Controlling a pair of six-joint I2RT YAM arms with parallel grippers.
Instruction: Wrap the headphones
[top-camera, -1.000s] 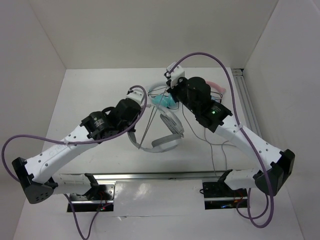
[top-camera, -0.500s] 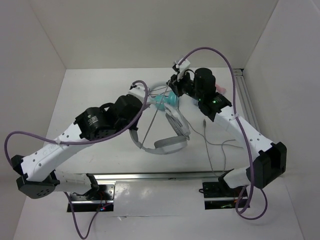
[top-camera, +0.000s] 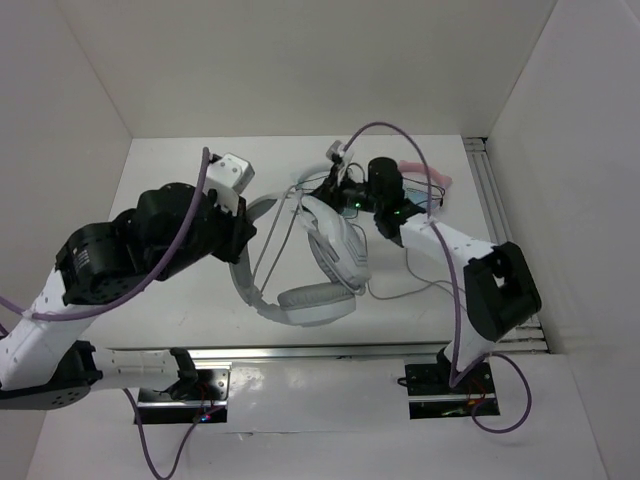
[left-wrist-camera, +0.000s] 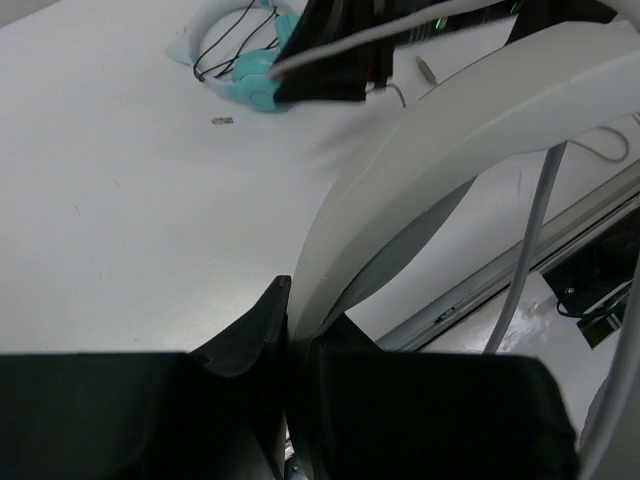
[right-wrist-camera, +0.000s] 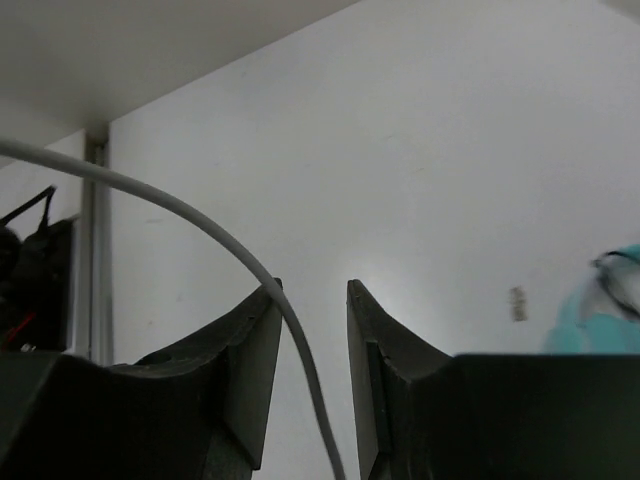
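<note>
Two tools: left tool (left-wrist-camera: 298, 308) tight on headphones (left-wrist-camera: 480, 120), right tool (right-wrist-camera: 312, 292) (narrowly apart) perhaps loose around cable (right-wrist-camera: 200, 225).

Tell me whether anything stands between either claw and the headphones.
Nothing visible does. The left claw is clamped on the headband of the headphones, and their cable runs through the finger gap of the right claw.

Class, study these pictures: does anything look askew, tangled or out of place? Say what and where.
The headphones are held tilted, the left gripper pinching the headband. Their cable is only partly wound: it passes through the right gripper and trails loose over the table.
</note>
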